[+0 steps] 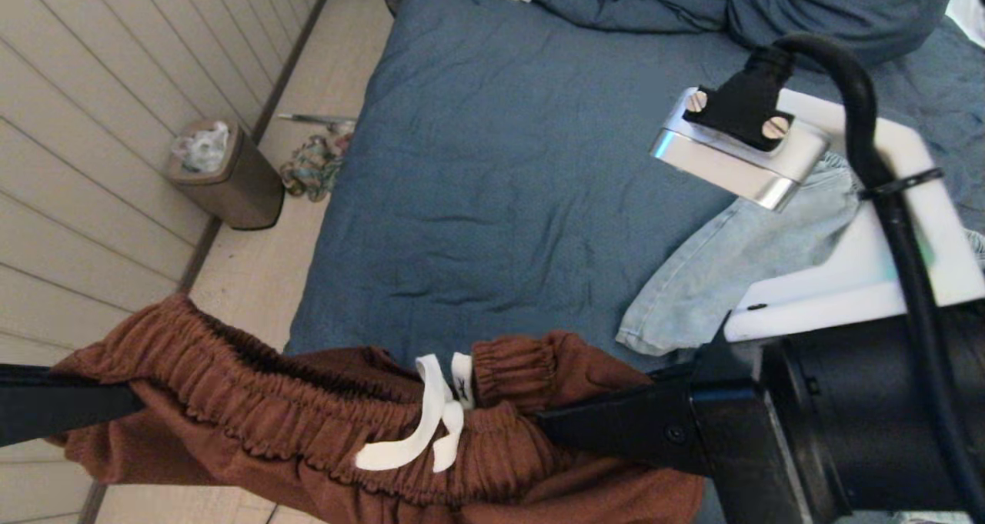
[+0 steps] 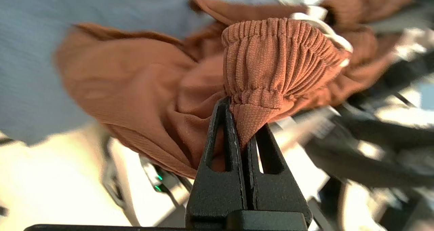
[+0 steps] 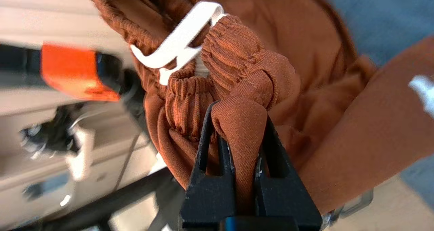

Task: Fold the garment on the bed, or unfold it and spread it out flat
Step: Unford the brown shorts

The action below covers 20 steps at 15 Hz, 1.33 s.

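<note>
Rust-brown ribbed pull-on shorts point(image 1: 308, 424) with white drawstring point(image 1: 431, 424), hanging stretched between two grippers at near edge of wide slate-blue bed point(image 1: 492, 170).

Left gripper point(image 2: 242, 129) pinching gathered waistband at near left, right gripper point(image 3: 237, 139) pinching bunched cloth at near right, probably holding waistband taut for spreading flat. Lying beyond at right: pale blue denim garment point(image 1: 723, 262), partly hidden behind white right arm point(image 1: 869, 255). Shorts' legs cut off below; left gripper's body barely showing in head view.
</note>
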### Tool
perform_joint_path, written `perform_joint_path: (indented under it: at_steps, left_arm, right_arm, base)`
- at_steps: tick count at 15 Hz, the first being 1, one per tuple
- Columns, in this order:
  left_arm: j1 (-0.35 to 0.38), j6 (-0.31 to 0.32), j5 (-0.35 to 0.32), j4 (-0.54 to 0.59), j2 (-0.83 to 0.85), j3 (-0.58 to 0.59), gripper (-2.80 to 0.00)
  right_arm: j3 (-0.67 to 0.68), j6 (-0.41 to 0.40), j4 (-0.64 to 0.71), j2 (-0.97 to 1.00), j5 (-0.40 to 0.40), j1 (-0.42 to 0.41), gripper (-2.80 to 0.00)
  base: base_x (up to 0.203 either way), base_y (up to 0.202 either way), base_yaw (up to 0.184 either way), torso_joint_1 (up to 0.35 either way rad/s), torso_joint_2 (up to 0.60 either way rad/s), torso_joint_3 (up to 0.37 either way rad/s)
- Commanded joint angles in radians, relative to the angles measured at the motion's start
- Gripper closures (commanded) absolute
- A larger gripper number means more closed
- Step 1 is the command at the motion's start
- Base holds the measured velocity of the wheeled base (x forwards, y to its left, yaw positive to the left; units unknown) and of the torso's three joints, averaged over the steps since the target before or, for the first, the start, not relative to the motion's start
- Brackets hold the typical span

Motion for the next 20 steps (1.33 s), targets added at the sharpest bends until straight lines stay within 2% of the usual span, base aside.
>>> perform_joint_path:
  at_steps: [1, 3, 6, 8, 11, 15, 19, 20]
  left_arm:
    - [-0.001, -0.001, -0.050, 0.082, 0.020, -0.052, 0.00]
    - [-0.001, -0.001, -0.068, 0.099, 0.069, -0.052, 0.00]
    - [-0.001, -0.001, -0.073, 0.087, 0.184, -0.046, 0.00]
    - [0.013, -0.004, -0.066, 0.030, 0.262, -0.047, 0.00]
    - [0.109, -0.002, -0.058, -0.216, 0.361, -0.041, 0.00]
    - [0.199, 0.000, -0.007, -0.478, 0.537, -0.055, 0.00]
    - [0.245, 0.001, 0.061, -0.750, 0.751, -0.065, 0.00]
    - [0.256, -0.002, 0.069, -0.852, 0.802, -0.068, 0.00]
  right_arm:
    - [-0.015, 0.006, 0.010, 0.011, 0.048, -0.011, 0.00]
    - [-0.022, 0.004, 0.010, 0.047, 0.072, -0.051, 0.00]
    - [-0.067, -0.007, 0.009, 0.139, 0.166, -0.217, 0.00]
    - [-0.131, -0.024, 0.007, 0.219, 0.225, -0.322, 0.00]
    - [-0.270, -0.041, 0.002, 0.315, 0.244, -0.432, 0.00]
    - [-0.458, -0.042, -0.002, 0.473, 0.244, -0.500, 0.00]
    - [-0.479, -0.038, -0.182, 0.583, 0.228, -0.540, 0.00]
    - [-0.479, -0.037, -0.209, 0.594, 0.223, -0.553, 0.00]
  base:
    - [0.000, 0.000, 0.000, 0.000, 0.00, 0.000]
    - [0.000, 0.000, 0.000, 0.000, 0.00, 0.000]
    - [0.000, 0.000, 0.000, 0.000, 0.00, 0.000]
    - [0.000, 0.000, 0.000, 0.000, 0.00, 0.000]
    - [0.000, 0.000, 0.000, 0.000, 0.00, 0.000]
    - [0.000, 0.000, 0.000, 0.000, 0.00, 0.000]
    - [0.000, 0.000, 0.000, 0.000, 0.00, 0.000]
    - [0.000, 0.000, 0.000, 0.000, 0.00, 0.000]
